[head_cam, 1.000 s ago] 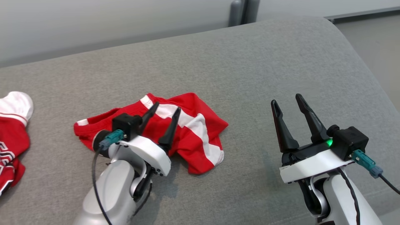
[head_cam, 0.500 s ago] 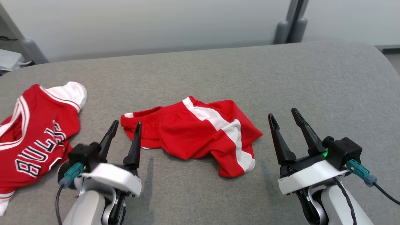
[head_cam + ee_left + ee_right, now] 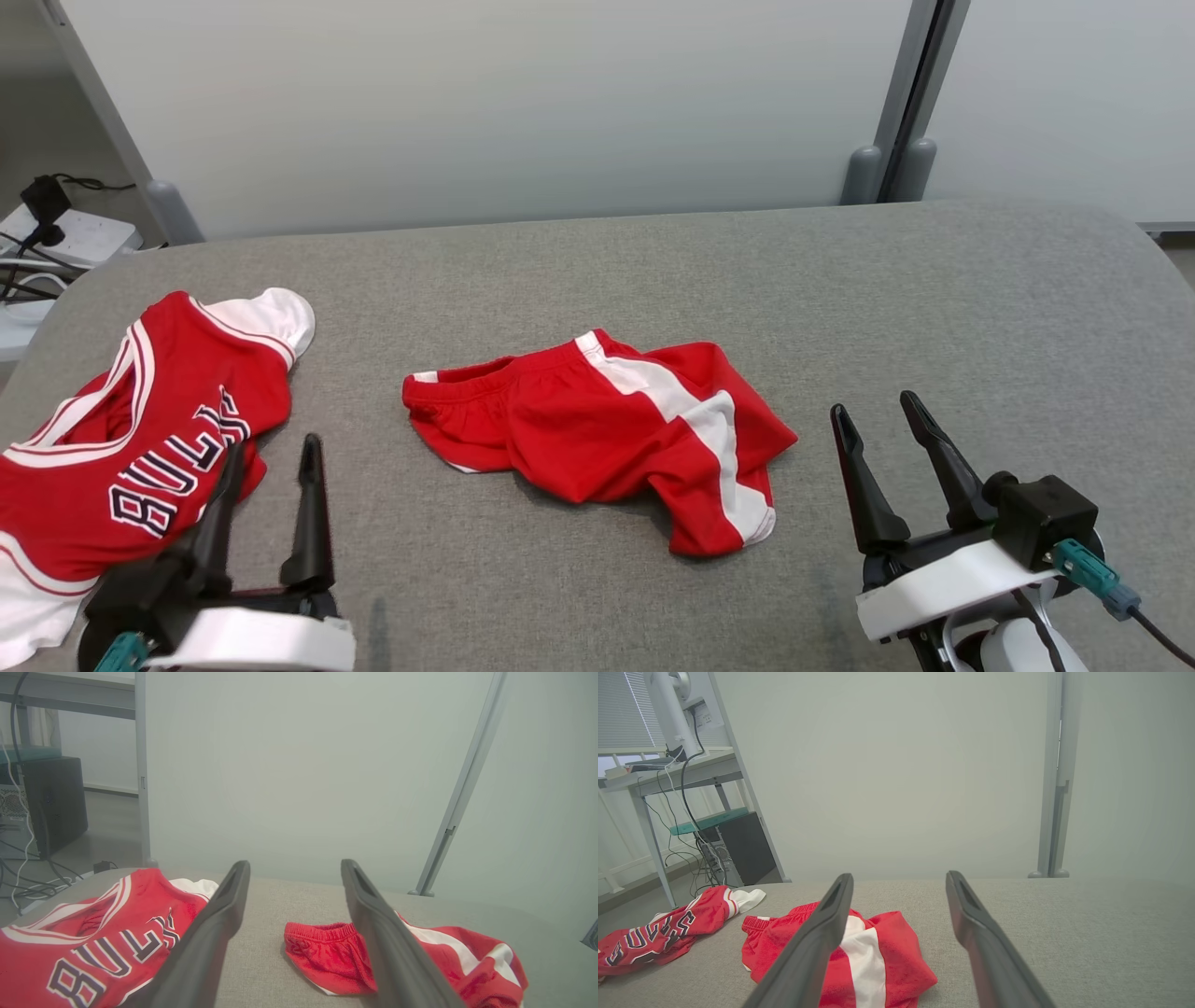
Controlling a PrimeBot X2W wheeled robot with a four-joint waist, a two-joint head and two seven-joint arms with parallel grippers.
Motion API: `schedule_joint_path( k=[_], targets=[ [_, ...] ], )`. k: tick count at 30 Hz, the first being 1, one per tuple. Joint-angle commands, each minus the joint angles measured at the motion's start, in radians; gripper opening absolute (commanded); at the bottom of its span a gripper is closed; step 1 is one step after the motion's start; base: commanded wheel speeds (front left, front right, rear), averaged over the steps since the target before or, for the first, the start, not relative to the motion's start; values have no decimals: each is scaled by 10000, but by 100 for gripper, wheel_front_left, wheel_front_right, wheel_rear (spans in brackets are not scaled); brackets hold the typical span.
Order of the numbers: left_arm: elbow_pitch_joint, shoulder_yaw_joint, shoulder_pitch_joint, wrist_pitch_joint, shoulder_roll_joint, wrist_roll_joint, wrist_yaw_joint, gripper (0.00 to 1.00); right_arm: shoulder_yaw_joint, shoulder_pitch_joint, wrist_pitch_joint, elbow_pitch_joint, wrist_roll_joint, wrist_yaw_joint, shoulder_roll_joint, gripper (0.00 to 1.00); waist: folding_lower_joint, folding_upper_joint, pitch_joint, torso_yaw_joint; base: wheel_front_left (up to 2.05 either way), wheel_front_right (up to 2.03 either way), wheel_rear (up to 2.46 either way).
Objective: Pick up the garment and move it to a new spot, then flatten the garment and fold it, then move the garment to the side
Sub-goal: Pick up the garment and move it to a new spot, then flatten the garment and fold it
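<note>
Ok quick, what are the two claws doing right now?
Left claw: open, holding nothing.
Right claw: open, holding nothing.

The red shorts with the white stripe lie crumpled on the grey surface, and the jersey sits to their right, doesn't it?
Not quite: the jersey sits to the left of the red shorts, as the head view shows. The shorts do have a white stripe and lie crumpled on the grey surface.

Grey fabric surface point(image 3: 653, 261) is carrying crumpled red shorts point(image 3: 597, 439) mid-surface and a red jersey point(image 3: 131, 439) lying at its left edge.
</note>
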Motion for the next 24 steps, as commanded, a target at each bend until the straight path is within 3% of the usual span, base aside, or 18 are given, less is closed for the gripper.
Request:
schedule_joint_path(
  k=[1, 6, 9, 15, 24],
  targets=[
    [-362, 674, 5, -83, -22, 236, 37, 100, 156, -106, -105, -276, -140, 0, 20, 100, 1, -1, -87, -109, 0, 0, 0],
    [-931, 1307, 429, -83, -185, 498, -98, 100, 178, 85, -105, -363, -240, 0, 20, 100, 1, -1, -142, -280, 0, 0, 0],
    [-863, 1380, 896, -83, -224, 875, -392, 100, 209, 295, -105, -340, -276, 0, 20, 100, 1, -1, -180, -376, 0, 0, 0],
    [-831, 1467, 1288, -83, -298, 1346, -554, 100, 342, 788, -105, -48, -332, 0, 20, 100, 1, -1, -221, -453, 0, 0, 0],
    [-865, 1408, 1250, -83, -330, 1272, -499, 100, 368, 735, -105, 18, -346, 0, 20, 100, 1, -1, -155, -429, 0, 0, 0]
  ],
)
